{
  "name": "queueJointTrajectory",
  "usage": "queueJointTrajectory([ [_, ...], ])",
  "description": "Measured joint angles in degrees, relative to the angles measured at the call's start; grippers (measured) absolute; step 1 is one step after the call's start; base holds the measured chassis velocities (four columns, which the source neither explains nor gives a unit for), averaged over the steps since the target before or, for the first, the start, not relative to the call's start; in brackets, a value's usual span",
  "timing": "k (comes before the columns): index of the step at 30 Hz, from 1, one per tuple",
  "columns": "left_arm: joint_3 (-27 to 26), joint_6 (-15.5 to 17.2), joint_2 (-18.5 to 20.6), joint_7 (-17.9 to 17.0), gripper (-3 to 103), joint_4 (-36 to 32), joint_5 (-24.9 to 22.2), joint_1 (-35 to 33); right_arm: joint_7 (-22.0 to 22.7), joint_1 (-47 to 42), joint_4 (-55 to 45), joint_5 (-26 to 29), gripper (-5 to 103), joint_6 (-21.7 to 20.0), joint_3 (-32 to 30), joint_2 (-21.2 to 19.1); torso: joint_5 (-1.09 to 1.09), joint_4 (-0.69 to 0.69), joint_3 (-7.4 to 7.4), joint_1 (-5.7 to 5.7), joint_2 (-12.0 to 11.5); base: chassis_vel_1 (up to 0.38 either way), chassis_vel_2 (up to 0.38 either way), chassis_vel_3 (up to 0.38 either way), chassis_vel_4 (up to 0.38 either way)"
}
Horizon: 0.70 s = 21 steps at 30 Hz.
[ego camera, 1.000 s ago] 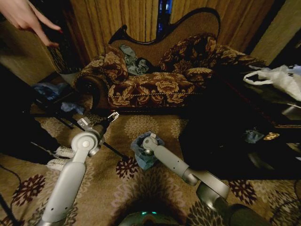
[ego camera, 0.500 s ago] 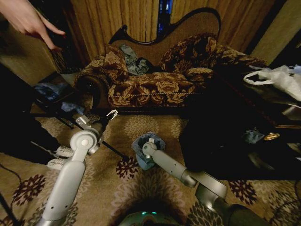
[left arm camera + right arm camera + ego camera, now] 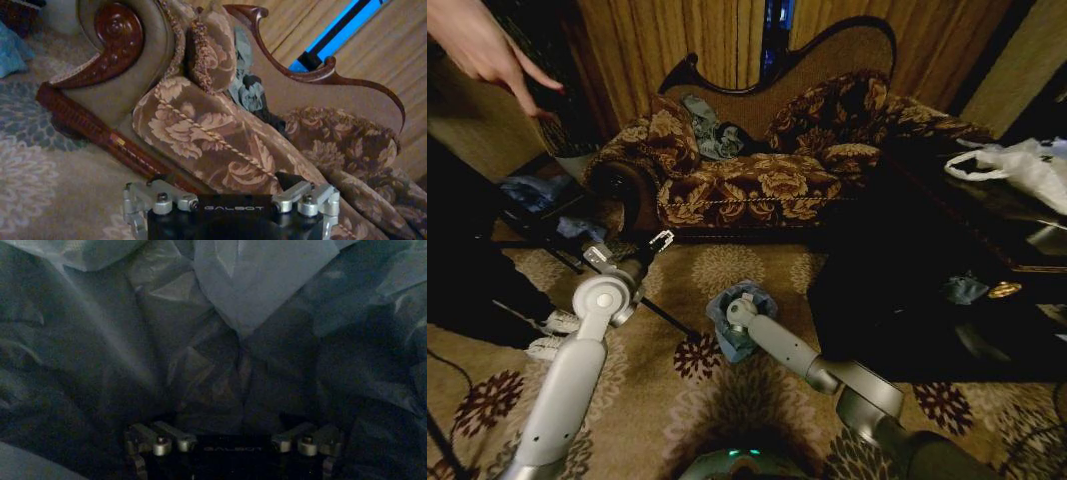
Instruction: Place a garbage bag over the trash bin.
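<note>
The garbage bag (image 3: 727, 336), light blue wrinkly film, sits bunched over a small round shape on the carpet in the middle of the head view. The trash bin's own wall is hidden under the film. My right gripper (image 3: 743, 301) reaches down into the bag's mouth. The right wrist view shows the bag's creased inside (image 3: 220, 355) all around, with the jaws spread and nothing between them. My left gripper (image 3: 663, 240) hangs open above the carpet to the bag's left, pointing at the sofa (image 3: 200, 135).
A floral sofa (image 3: 757, 170) stands behind. A dark low table (image 3: 927, 300) on the right carries a white plastic bag (image 3: 1017, 165). White sneakers (image 3: 552, 335) and cables lie on the left. A person's hand (image 3: 482, 45) hovers at top left.
My right arm has sunk slightly into the bag and shifted a little left. The left arm has drifted slightly left. The person's hand has moved a little.
</note>
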State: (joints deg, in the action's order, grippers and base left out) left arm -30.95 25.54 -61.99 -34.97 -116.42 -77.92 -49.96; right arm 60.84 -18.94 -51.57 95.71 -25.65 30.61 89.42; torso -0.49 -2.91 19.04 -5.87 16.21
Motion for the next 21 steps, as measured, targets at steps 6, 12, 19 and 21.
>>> queueJointTrajectory([
  [6,-0.04,-0.36,-0.16,0.27,100,0.30,0.02,-0.01,-0.22,0.55,-2.57,-1.15,100,0.48,-0.36,0.39,-0.01,-0.01,0.00,0.00,0.00,0.000,0.000,0.000,0.000],
  [12,-0.02,-0.36,-0.21,0.54,100,0.46,0.04,-0.08,-1.43,2.41,-4.09,-4.32,100,0.74,-1.61,1.79,-0.01,-0.01,0.00,0.00,0.00,0.000,0.000,0.000,0.000],
  [19,0.00,-0.36,0.20,0.60,100,0.09,0.04,-0.23,-6.90,2.68,-1.30,-10.17,100,1.11,-1.65,2.68,0.00,0.00,0.00,0.00,0.00,0.000,0.000,0.000,0.000],
  [21,0.03,-0.36,0.23,0.60,100,0.04,0.04,-0.24,-7.73,2.53,-0.85,-10.99,100,1.12,-1.65,2.68,0.00,0.00,0.00,0.00,0.00,0.000,0.000,0.000,0.000],
])
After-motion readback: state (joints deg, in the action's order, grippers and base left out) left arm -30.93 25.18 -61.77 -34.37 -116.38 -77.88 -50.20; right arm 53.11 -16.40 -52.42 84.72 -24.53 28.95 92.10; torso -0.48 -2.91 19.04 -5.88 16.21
